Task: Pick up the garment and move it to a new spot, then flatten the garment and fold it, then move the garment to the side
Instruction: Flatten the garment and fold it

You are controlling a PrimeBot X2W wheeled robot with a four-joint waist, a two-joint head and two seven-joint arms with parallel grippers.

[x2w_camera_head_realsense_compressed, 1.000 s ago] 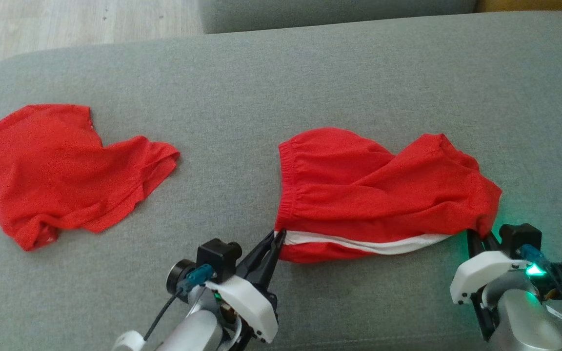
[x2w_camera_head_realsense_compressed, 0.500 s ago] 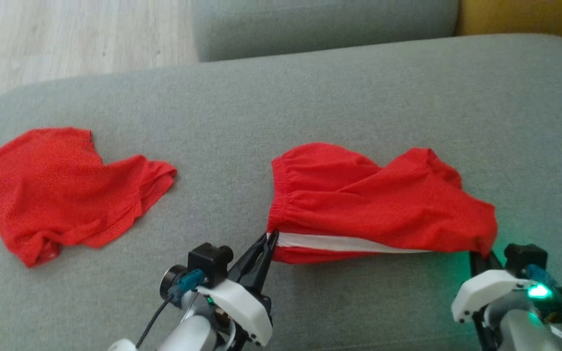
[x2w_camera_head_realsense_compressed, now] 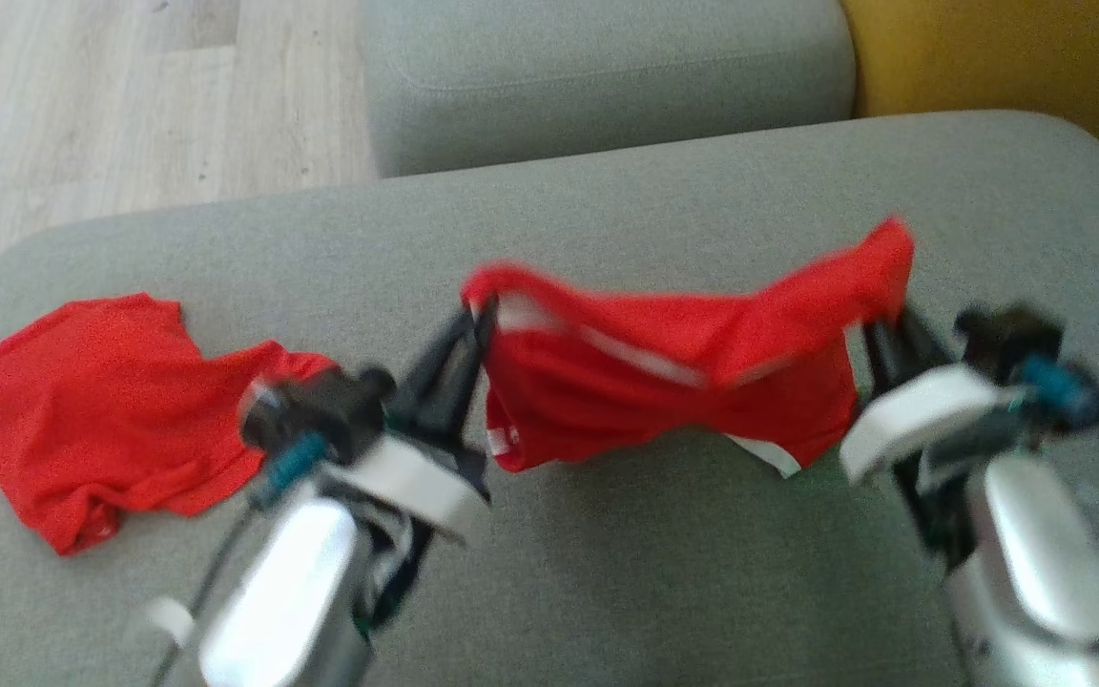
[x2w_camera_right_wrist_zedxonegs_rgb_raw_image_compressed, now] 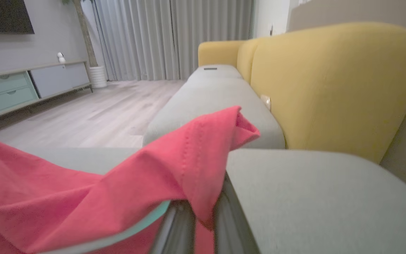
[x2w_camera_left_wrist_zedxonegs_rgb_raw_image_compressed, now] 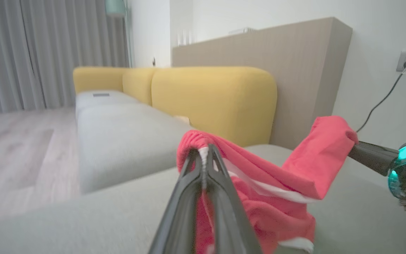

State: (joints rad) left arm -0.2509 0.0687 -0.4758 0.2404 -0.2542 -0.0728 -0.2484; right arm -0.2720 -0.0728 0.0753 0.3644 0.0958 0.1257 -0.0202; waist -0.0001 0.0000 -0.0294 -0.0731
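Your left claw (x2w_camera_head_realsense_compressed: 484,311) and right claw (x2w_camera_head_realsense_compressed: 880,324) each pinch the red garment (x2w_camera_head_realsense_compressed: 664,382) above the sofa seat (x2w_camera_head_realsense_compressed: 664,572) — raise both evenly, cloth taut.

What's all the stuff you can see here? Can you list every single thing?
shorts: one, red with a white stripe, held above the near cushion between both grippers
red garment: one, red, lying crumpled on the near cushion's left end
grey cushions: two, grey, one under the clothes, one beyond it
yellow sofa back: one, yellow, far right
wooden floor: one, pale, far left
curtains: grey, by the far wall
left gripper: one, dark jaws shut on the shorts' gathered end
right gripper: one, dark jaws shut on the shorts' other end
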